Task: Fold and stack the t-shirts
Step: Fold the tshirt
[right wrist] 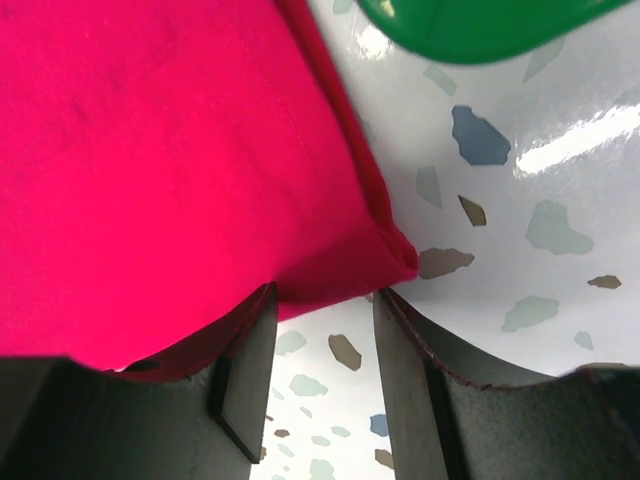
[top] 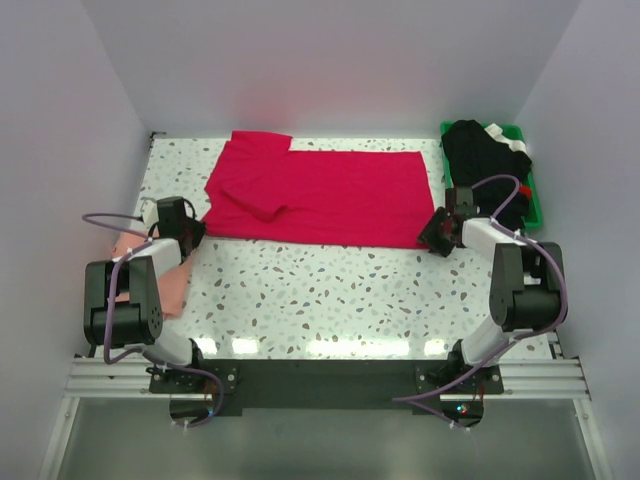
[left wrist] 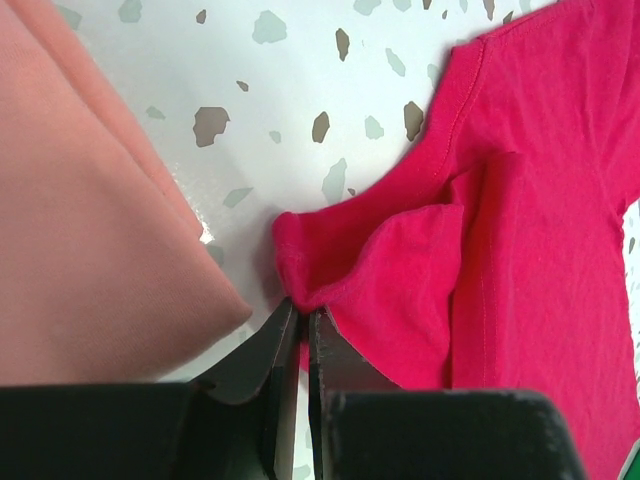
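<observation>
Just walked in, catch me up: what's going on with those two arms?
The red t-shirt lies spread out on the table, handled at both near corners. The left gripper is shut on a bunched edge at the shirt's sleeve end. The right gripper is open, its jaws astride the opposite corner. The pink t-shirt lies at the left edge, and a green bin of dark clothes sits far right.

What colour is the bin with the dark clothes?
Green; the bin shows best in the top view.
</observation>
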Tool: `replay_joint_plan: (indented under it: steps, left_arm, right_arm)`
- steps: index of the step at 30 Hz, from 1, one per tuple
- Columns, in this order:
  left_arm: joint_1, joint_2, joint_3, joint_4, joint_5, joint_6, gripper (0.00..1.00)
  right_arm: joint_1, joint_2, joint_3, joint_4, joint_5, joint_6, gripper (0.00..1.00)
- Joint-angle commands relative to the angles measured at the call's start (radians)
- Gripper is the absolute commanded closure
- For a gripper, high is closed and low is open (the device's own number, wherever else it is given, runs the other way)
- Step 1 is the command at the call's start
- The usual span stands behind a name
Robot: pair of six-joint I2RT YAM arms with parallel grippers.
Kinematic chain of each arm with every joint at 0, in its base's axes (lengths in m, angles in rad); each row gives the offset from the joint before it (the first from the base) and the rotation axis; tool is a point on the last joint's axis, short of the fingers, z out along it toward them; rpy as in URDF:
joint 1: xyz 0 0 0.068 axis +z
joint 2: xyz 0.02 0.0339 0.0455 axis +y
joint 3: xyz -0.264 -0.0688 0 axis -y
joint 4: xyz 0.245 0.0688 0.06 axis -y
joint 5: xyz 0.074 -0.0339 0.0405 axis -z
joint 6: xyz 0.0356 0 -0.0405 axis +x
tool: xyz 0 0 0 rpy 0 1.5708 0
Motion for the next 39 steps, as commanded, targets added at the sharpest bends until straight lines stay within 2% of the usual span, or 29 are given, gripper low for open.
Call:
replay_joint_plan:
  steps: [1,2,3,5,7,9,18,25,31,33,34,35,37,38,39]
  left_arm:
    - [0.000,-0.016,0.042,0.010,0.001,0.021,1.00]
    - [-0.001,-0.019,0.045,0.001,0.003,0.026,1.00]
    - [0.000,-0.028,0.049,-0.005,0.003,0.027,1.00]
    - [0.000,-0.040,0.057,-0.022,0.003,0.032,1.00]
    - [0.000,-0.063,0.063,-0.036,-0.003,0.040,1.00]
    - [-0.001,-0.086,0.072,-0.073,-0.014,0.047,1.00]
    - [-0.001,-0.226,0.062,-0.307,-0.103,0.061,1.00]
    - [0.000,-0.410,-0.053,-0.422,-0.137,0.056,1.00]
    - [-0.001,-0.572,-0.180,-0.505,-0.163,-0.006,1.00]
    - [0.000,-0.611,-0.207,-0.524,-0.161,-0.013,0.94]
    - [0.000,-0.622,-0.211,-0.534,-0.163,-0.013,0.86]
    - [-0.001,-0.632,-0.213,-0.541,-0.163,-0.005,0.64]
    - [0.000,-0.665,-0.207,-0.548,-0.154,0.012,0.44]
    - [-0.001,-0.680,-0.204,-0.548,-0.149,0.039,0.33]
    - [-0.001,-0.718,-0.192,-0.539,-0.138,0.053,0.30]
  right_arm:
    - [-0.007,0.030,0.045,0.018,0.070,-0.001,0.54]
    - [-0.007,0.030,0.054,0.000,0.081,-0.002,0.57]
    - [-0.009,0.026,0.063,-0.012,0.093,-0.007,0.72]
    - [-0.007,0.003,0.086,-0.046,0.106,-0.013,0.88]
    - [-0.007,-0.020,0.094,-0.066,0.109,-0.020,1.00]
    - [-0.045,-0.052,0.100,-0.097,0.098,-0.025,1.00]
    - [-0.070,-0.186,0.028,-0.172,0.066,-0.054,1.00]
    - [-0.093,-0.371,-0.114,-0.213,0.035,-0.066,1.00]
    - [-0.096,-0.503,-0.204,-0.270,0.021,-0.039,1.00]
    - [-0.096,-0.540,-0.217,-0.292,0.018,-0.034,0.96]
    - [-0.096,-0.548,-0.221,-0.301,0.020,-0.033,0.86]
    - [-0.096,-0.556,-0.221,-0.312,0.020,-0.033,0.77]
    - [-0.096,-0.577,-0.214,-0.321,0.017,-0.048,0.60]
    - [-0.096,-0.586,-0.211,-0.325,0.017,-0.059,0.46]
    - [-0.094,-0.605,-0.202,-0.327,-0.005,-0.088,0.41]
